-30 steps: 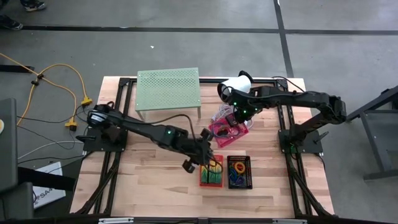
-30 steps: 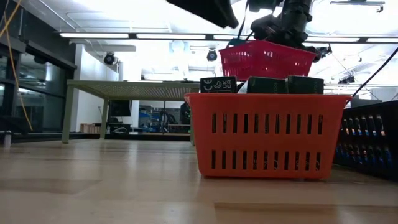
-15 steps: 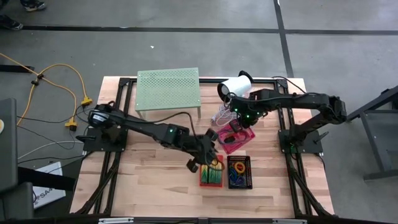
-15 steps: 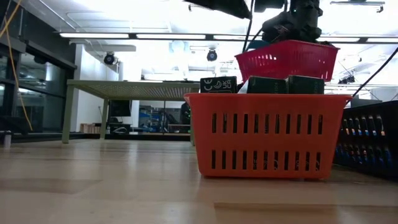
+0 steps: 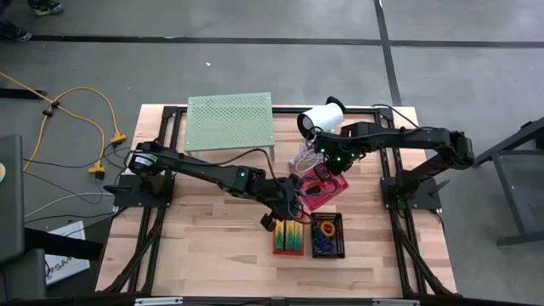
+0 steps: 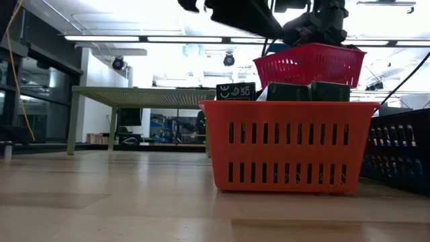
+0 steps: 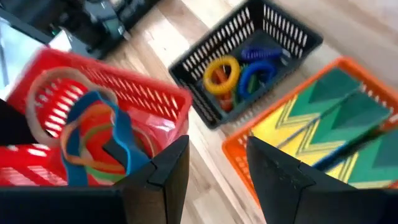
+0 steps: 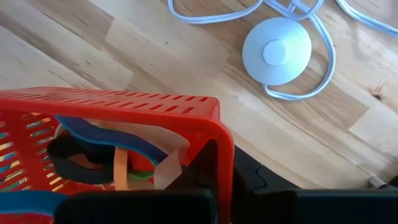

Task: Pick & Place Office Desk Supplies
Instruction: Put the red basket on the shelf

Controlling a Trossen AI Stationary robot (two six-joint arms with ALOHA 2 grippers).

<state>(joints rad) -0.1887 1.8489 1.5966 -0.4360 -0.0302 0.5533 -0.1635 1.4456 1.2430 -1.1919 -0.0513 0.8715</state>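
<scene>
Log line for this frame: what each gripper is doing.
right gripper: shut on pink basket rim, basket raised | left gripper: open, empty, above orange basket | black basket: on table

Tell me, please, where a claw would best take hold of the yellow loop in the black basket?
Grip the yellow loop across one side of its ring, coming straight down from above: it lies roughly flat at one end of the open-topped black basket, whose walls block any sideways approach.

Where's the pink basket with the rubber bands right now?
From above, the pink basket sits right of the table's centre, gripped at its rim by the right claw. It lies just behind the black basket, with the white cylinder farther back.
</scene>
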